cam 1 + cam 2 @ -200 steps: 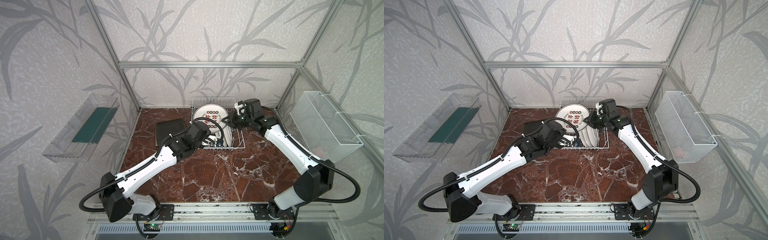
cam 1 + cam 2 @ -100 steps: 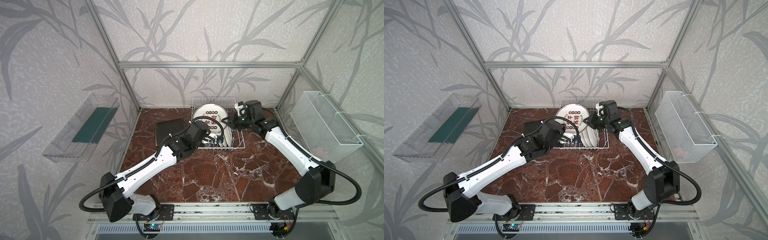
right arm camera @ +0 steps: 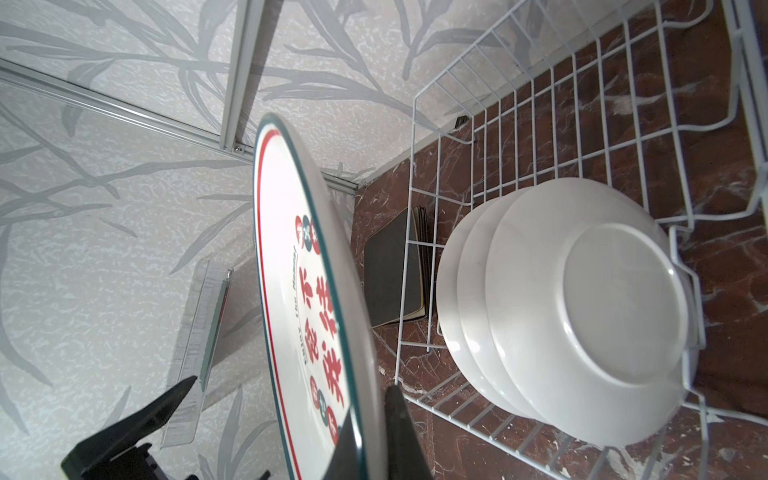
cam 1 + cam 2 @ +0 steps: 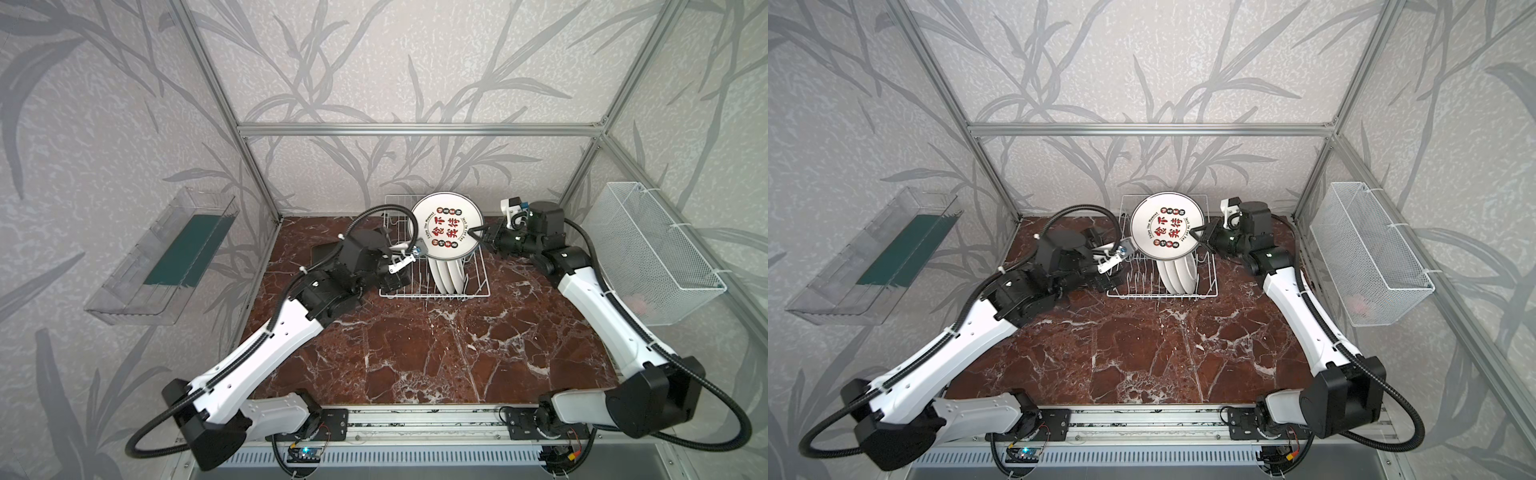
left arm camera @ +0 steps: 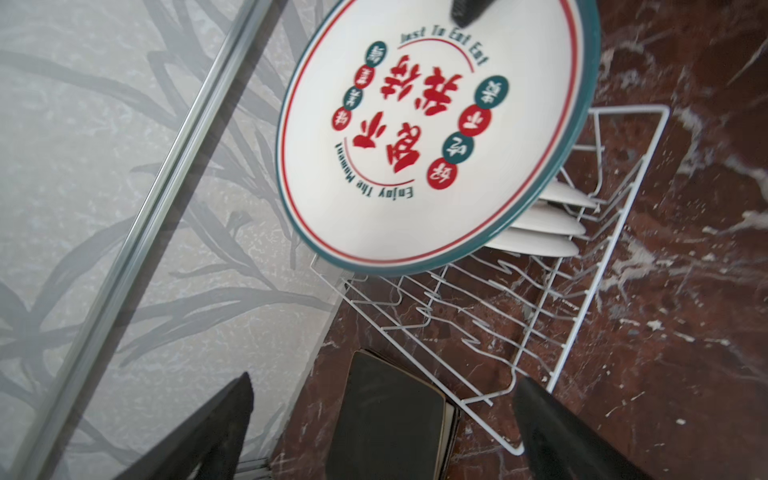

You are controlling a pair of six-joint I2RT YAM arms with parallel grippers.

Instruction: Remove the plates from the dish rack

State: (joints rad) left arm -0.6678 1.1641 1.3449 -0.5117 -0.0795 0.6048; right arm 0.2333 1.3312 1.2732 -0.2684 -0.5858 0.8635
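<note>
I have the right tool (image 4: pixel 478 237) clamped on the rim of the round printed plate (image 4: pixel 446 226). The plate hangs upright, lifted above the dish rack (image 4: pixel 434 296), which stands at the middle of the far edge of the desk (image 4: pixel 415 353). My left tool (image 5: pixel 384 378) has its jaws wide apart and empty, just beside the plate's opposite rim, over the rack's left end. Three white plates (image 3: pixel 582 299) stand in the tines, and the black square plates (image 3: pixel 390 266) lie stacked on the desk beside the rack, toward the far left corner. I judge this to be the carry-out of one round plate. Next I must swing it clear without knocking the three below, then lay it flat on open desk. A second ago the left jaws were together; they have now sprung apart, and the plate has shifted a little toward the desk's right edge
</note>
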